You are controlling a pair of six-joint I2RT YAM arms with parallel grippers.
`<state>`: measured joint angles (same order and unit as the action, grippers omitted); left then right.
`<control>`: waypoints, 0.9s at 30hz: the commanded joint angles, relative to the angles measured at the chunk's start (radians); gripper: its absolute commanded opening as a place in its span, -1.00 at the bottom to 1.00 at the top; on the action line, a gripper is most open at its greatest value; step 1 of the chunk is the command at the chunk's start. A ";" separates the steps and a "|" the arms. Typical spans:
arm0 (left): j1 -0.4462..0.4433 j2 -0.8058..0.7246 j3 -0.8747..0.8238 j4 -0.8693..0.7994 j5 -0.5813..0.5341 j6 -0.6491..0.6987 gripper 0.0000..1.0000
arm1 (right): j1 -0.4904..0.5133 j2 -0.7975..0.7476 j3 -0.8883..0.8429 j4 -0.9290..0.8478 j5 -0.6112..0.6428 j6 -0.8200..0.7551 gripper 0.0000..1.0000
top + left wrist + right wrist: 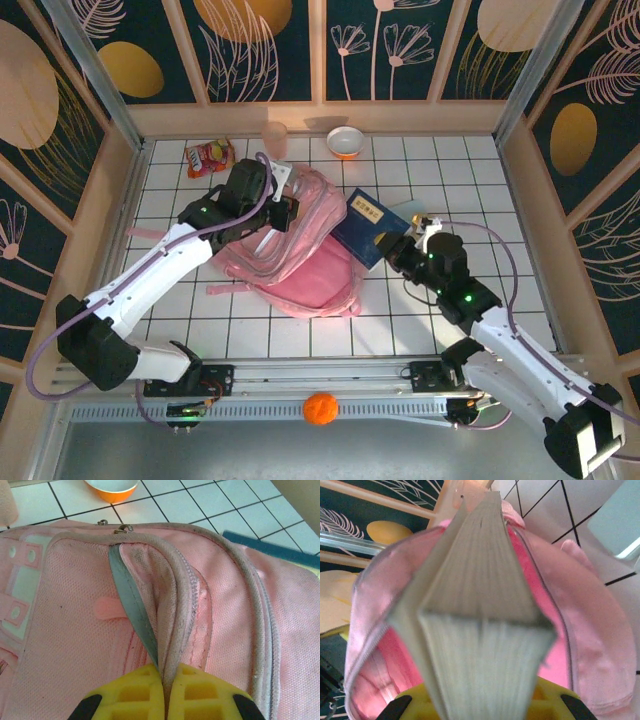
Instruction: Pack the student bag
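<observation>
Right, the student bag lies flat on the white tiled table, about mid-table, between my two arms. My left gripper is pinched tight on the zipped edge of the bag's front pocket, with the yellow pads pressed together over the fabric edge. My right gripper is clamped on a blue-covered book, whose far end sits at the bag's gaping pink mouth. Beyond the bag stand an orange bowl and a snack packet.
</observation>
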<state>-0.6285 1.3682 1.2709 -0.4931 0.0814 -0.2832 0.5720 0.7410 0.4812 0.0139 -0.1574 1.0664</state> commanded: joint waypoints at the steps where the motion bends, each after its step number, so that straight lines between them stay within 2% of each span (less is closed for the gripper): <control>1: 0.003 -0.032 0.080 0.092 -0.015 -0.051 -1.00 | 0.063 -0.062 0.005 -0.002 0.133 0.057 -1.00; 3: 0.023 -0.037 0.076 0.103 0.010 -0.058 -1.00 | 0.075 -0.091 0.005 -0.049 0.148 0.083 -1.00; 7: 0.046 -0.030 0.098 0.099 0.053 -0.062 -1.00 | 0.165 -0.141 -0.070 0.046 0.169 0.172 -1.00; 10: 0.050 -0.026 0.114 0.084 0.056 -0.049 -1.00 | 0.251 -0.127 -0.075 0.063 0.228 0.196 -1.00; 13: 0.053 -0.027 0.118 0.083 0.073 -0.037 -1.00 | 0.301 -0.083 -0.079 0.108 0.234 0.224 -1.00; 18: 0.055 -0.021 0.132 0.092 0.145 -0.043 -1.00 | 0.341 0.093 -0.105 0.365 0.243 0.287 -1.00; 23: 0.056 -0.014 0.135 0.100 0.176 -0.034 -1.00 | 0.306 0.331 -0.106 0.678 0.199 0.322 -1.00; 27: 0.061 -0.008 0.140 0.095 0.216 -0.015 -1.00 | 0.285 0.484 -0.052 0.772 0.183 0.326 -1.00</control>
<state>-0.5747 1.3727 1.3430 -0.5133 0.2329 -0.3195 0.8688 1.1702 0.3878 0.5728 0.0257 1.3716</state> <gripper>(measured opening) 0.052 0.119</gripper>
